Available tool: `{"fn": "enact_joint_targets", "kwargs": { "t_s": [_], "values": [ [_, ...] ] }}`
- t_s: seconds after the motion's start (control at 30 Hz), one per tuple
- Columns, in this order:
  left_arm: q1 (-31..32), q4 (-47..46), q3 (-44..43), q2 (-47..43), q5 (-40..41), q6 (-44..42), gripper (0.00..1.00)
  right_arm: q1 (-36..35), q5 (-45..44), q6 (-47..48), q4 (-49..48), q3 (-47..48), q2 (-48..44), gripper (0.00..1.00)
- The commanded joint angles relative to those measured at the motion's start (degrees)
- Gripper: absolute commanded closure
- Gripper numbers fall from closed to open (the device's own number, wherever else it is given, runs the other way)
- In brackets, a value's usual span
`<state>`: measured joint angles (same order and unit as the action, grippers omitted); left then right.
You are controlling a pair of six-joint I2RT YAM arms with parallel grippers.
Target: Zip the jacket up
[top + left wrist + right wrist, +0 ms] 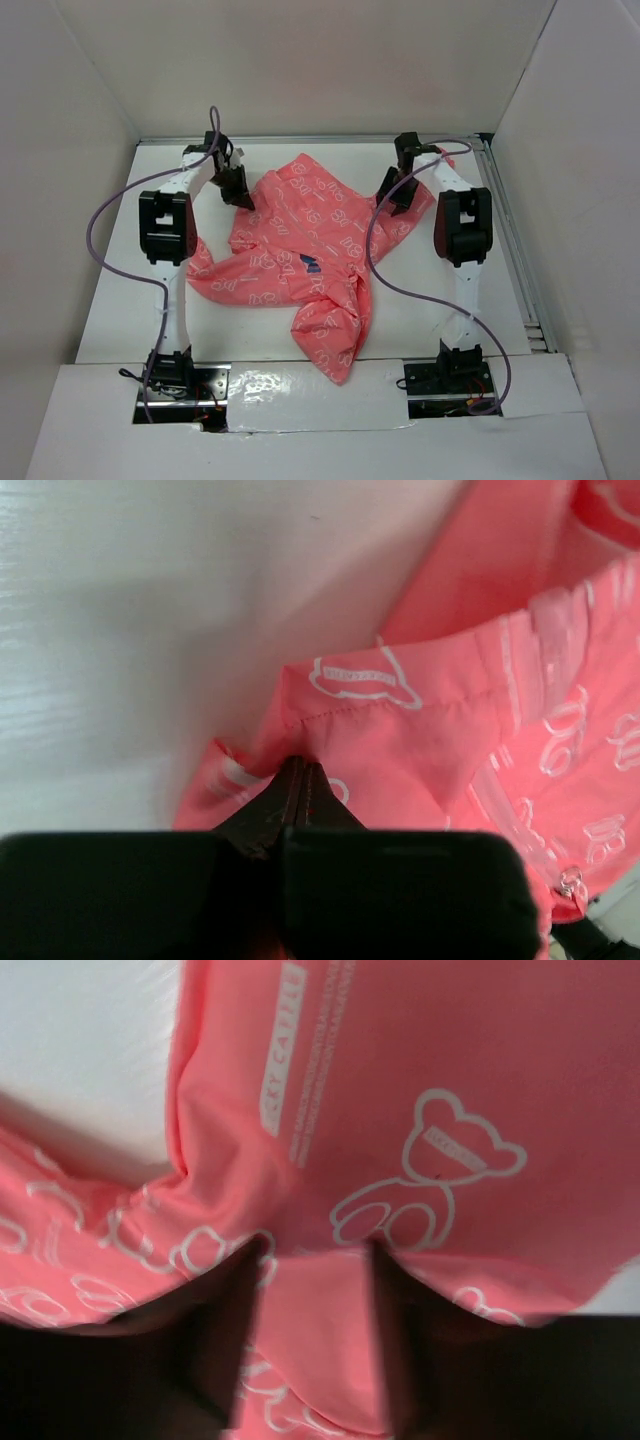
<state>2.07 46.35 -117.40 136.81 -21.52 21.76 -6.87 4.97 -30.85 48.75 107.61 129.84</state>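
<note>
The coral-pink jacket with white outline print lies crumpled on the white table between the two arms, one part trailing toward the near edge. My left gripper is at its far left edge. In the left wrist view it is shut on a stitched edge of the jacket. My right gripper is at the jacket's far right side. In the right wrist view its jaws stand apart, pressed down on the fabric with a fold lying between them.
White walls enclose the table on three sides. A metal rail runs along the right edge. Purple cables loop beside each arm. A small metal piece shows on the jacket's edge in the left wrist view.
</note>
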Motion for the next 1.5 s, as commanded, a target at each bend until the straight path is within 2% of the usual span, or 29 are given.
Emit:
{"fn": "enact_joint_targets", "kwargs": {
  "t_s": [0.0, 0.03, 0.07, 0.1, 0.13, 0.3, 0.33, 0.43, 0.57, 0.63, 0.67, 0.7, 0.73, 0.77, 0.8, 0.83, 0.87, 0.97, 1.03, 1.07, 1.27, 1.3, 1.37, 1.43, 1.47],
  "values": [
    [0.0, 4.3, -3.3, 3.0, 3.8, -0.1, 1.00, 0.7, -0.1, -2.1, 5.4, 4.4, 2.2, 0.53],
    [-0.3, 4.1, -4.1, 2.9, 4.7, 0.4, 1.00, 1.2, -0.2, -2.7, 5.6, 4.7, 3.0, 0.60],
    [-1.1, 3.8, -4.1, 2.8, 5.8, 0.9, 1.00, 1.5, -0.7, -4.2, 6.1, 5.4, 3.4, 0.81],
    [-1.4, 3.5, -4.2, 2.7, 6.1, 2.3, 1.00, 1.9, -0.6, -4.7, 5.8, 5.7, 3.6, 0.93],
    [-1.9, 3.3, -4.4, 2.3, 6.3, 3.0, 1.00, 2.9, -1.3, -5.4, 6.3, 6.1, 3.8, 1.00],
    [-8.5, 6.7, -5.6, 2.1, 8.8, 8.0, 1.00, 6.4, -0.1, -6.9, 7.8, 7.2, 4.6, 1.00],
    [-10.1, 6.9, -5.6, 2.2, 8.3, 8.3, 1.00, 9.4, 0.5, -6.9, 8.1, 7.2, 4.8, 1.00],
    [-12.1, 7.7, -5.7, 2.3, 8.2, 9.1, 1.00, 11.3, 1.4, -6.3, 7.5, 6.6, 4.6, 1.00],
    [-14.0, 9.1, -10.5, 2.8, 6.4, 9.6, 1.00, 12.1, 2.2, -4.9, 6.4, 7.4, 3.1, 1.00],
    [-15.4, 9.2, -12.4, 1.5, 2.6, 8.1, 1.00, 12.1, 4.8, -2.1, 4.7, 7.5, 1.2, 0.93],
    [-15.6, 7.9, -11.1, 0.0, -3.5, 7.1, 0.95, 11.8, 5.7, -1.0, 1.7, 6.3, -2.1, 0.85],
    [-15.6, 5.9, -8.9, -1.5, -7.1, 5.4, 0.80, 11.7, 6.4, 0.6, 0.7, 5.7, -3.6, 0.67],
    [-15.4, 0.9, -6.5, -5.7, -9.7, 3.6, 0.40, 11.5, 6.7, 1.1, -0.2, 5.3, -5.3, 0.60],
    [-15.2, -1.3, -0.8, -7.9, -11.1, 2.9, 0.25, 11.2, 7.2, 2.0, -1.7, 4.2, -8.4, 0.52],
    [-14.3, -3.1, 2.1, -9.7, -12.9, 1.5, 0.01, 10.9, 7.3, 2.5, -2.3, 3.7, -9.3, 0.41],
    [-13.9, -5.1, 5.8, -12.0, -12.8, 0.9, 0.01, 10.8, 8.5, 3.0, -2.6, 3.1, -11.8, 0.38],
    [-13.6, -5.2, 6.7, -12.3, -13.1, -0.1, 0.01, 10.5, 9.3, 3.4, -3.5, 1.5, -12.8, 0.30],
    [-11.2, -2.1, 6.9, -10.5, -12.7, -0.8, 0.01, 10.0, 10.5, 3.0, -5.2, -2.4, -16.7, 0.15],
    [-10.0, -1.1, 6.3, -8.3, -9.2, -1.0, 0.03, 9.9, 11.2, 2.7, -6.0, -5.0, -19.7, 0.08],
    [-8.7, 0.3, 6.2, -7.6, -8.4, -1.2, 0.04, 9.8, 11.5, 2.7, -6.3, -6.1, -20.9, 0.00],
    [-5.7, 2.2, 6.9, -5.4, -0.4, 1.6, 0.17, 9.9, 10.5, 2.0, -8.1, -11.7, -30.6, 0.00],
    [-5.6, 1.2, 8.9, -6.1, -2.8, 1.2, 0.24, 10.0, 10.9, 2.1, -8.6, -12.4, -33.0, 0.00],
    [-4.8, 0.3, 9.9, -6.3, -2.0, 1.4, 0.32, 9.9, 10.8, 1.5, -8.9, -14.0, -34.9, 0.00],
    [-3.7, 1.7, 8.4, -5.2, 1.2, 1.5, 0.36, 10.0, 10.5, 1.1, -9.2, -15.1, -37.5, 0.00],
    [-3.5, 3.4, 7.0, -4.3, 1.6, 1.4, 0.45, 10.1, 10.1, 1.1, -9.1, -15.2, -38.8, 0.00]
  ]
}}
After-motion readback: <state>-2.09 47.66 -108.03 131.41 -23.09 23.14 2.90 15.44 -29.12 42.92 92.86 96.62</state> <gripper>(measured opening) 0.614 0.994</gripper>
